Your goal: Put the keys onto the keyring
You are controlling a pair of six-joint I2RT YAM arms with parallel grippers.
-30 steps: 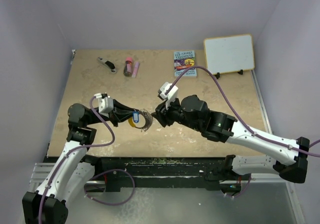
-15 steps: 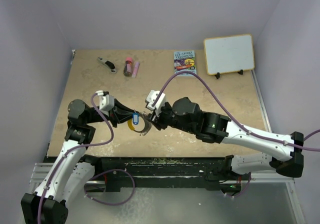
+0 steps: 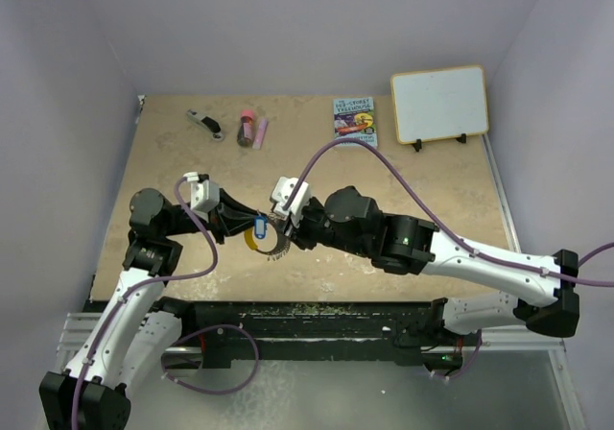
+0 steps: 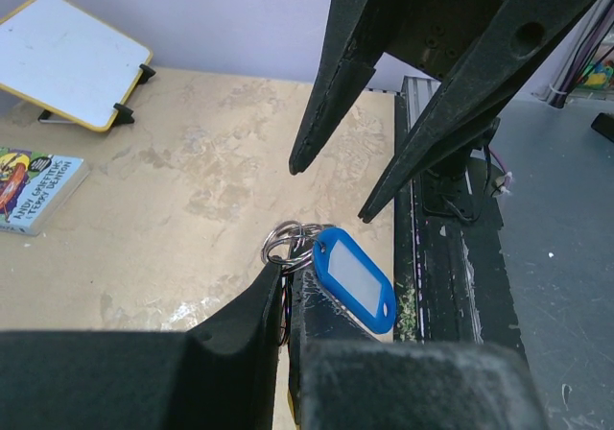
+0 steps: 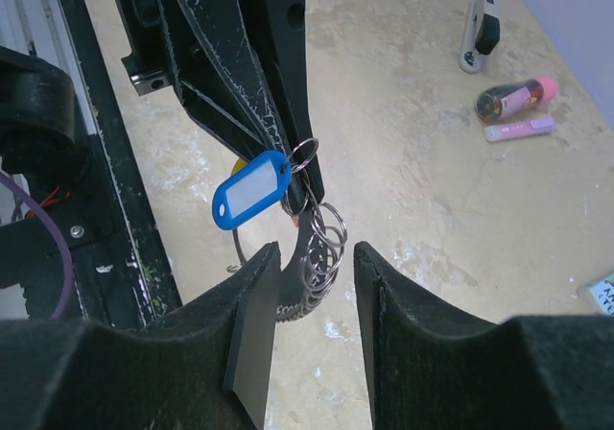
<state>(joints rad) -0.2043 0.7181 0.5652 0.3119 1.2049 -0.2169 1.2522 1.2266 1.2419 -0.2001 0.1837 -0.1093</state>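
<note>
My left gripper is shut on the keyring and holds it above the table. The blue key hangs from small split rings at the left fingertips. From the right wrist, the blue key dangles beside the keyring's silvery coiled part; a yellow stretch shows behind it. My right gripper is open, its fingers on either side of the silvery coils without touching them. A red sliver shows under the left fingers; the red key cannot be made out.
At the back of the table lie a black-and-silver tool, a dark red tube with a pink stick beside it, a small book and a whiteboard. The black rail runs along the near edge.
The right arm has swung left to the left gripper, so its fingers now flank the keyring. Its jaws have narrowed a little. The left gripper has kept its grip and hardly moved.
</note>
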